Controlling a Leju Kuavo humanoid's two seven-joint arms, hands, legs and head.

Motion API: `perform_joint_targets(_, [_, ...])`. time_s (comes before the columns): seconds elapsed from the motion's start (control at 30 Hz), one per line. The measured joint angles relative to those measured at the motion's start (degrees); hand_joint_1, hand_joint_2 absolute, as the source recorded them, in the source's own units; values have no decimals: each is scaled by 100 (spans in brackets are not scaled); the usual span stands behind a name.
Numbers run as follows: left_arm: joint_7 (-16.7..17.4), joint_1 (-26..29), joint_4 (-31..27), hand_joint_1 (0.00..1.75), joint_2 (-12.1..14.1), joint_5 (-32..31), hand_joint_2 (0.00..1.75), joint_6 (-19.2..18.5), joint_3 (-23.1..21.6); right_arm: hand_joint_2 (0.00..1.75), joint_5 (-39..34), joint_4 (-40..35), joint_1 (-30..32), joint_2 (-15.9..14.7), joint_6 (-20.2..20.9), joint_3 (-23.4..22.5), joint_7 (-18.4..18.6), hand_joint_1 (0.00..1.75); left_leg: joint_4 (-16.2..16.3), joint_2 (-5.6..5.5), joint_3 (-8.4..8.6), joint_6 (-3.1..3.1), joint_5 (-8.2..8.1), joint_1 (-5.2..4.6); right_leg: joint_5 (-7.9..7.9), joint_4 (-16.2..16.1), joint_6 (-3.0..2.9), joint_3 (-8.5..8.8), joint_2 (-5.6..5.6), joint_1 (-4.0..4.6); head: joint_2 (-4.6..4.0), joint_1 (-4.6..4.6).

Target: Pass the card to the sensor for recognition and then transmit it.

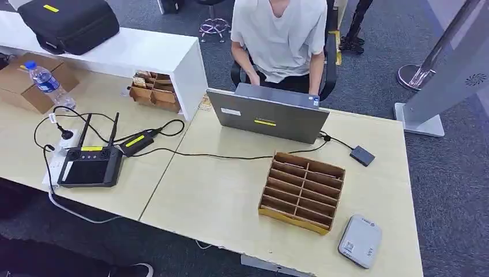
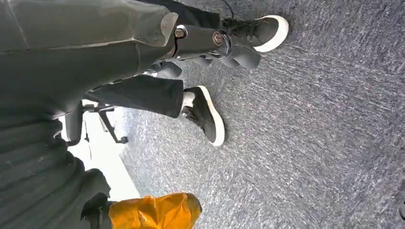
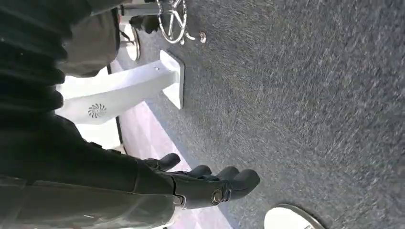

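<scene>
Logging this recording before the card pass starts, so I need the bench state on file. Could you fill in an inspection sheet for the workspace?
Surface: light wooden table, two tops butted together.
Job's things: grey reader at the near right corner; no card seen.
Clutter: slotted cardboard tray, laptop, antenna controller, water bottle, black case.
Robot hands: left robot hand and right robot hand hang over carpet, holding nothing.
Cables: black cable crosses the table to a small black box.
Surroundings: seated person at the laptop; white stand.
</scene>
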Motion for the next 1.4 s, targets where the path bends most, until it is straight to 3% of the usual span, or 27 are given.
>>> perform_joint_targets(0.4, [-35, 3, 0, 0, -2, -33, 175, -13, 85, 0, 255, -37, -29, 48, -9, -232, -162, 0, 0, -1, -1, 0, 0, 0, 0, 0, 0, 1, -1, 0, 0, -2])
perform_joint_targets(0.43, [-39, 3, 0, 0, -2, -46, 0, -13, 85, 0, 260, -37, -34, 50, -9, -240, -175, 0, 0, -1, -1, 0, 0, 0, 0, 0, 0, 1, -1, 0, 0, -2])
perform_joint_targets(0.9, [-98, 3, 0, 0, -2, -61, 0, -11, 88, 0, 271, -35, -78, 94, 55, -267, -197, 0, 0, -1, -1, 0, 0, 2, 0, 0, 0, 1, -1, 1, 0, -2])
perform_joint_targets(1.1, [-90, 3, 0, 0, -2, -105, 0, -33, 90, 0, 271, 24, -78, 90, 341, -232, -43, 0, 0, -1, -1, 0, 0, 2, 0, -1, 0, 1, -1, 1, 0, -2])
perform_joint_targets(1.23, [-90, 3, 0, 0, 4, -127, 0, -79, 90, 0, 273, 66, -79, -31, 288, 22, 151, 0, 0, 1, -1, 0, 0, 0, 0, 0, 0, 1, 0, 0, 0, 0])
perform_joint_targets(1.4, [-90, 20, 0, 0, 4, -168, 0, -92, 90, 0, 273, 11, -178, -404, -175, 251, 199, 0, 1, 1, -3, 0, 0, -1, 1, -1, 1, 2, 1, -1, 0, 0])
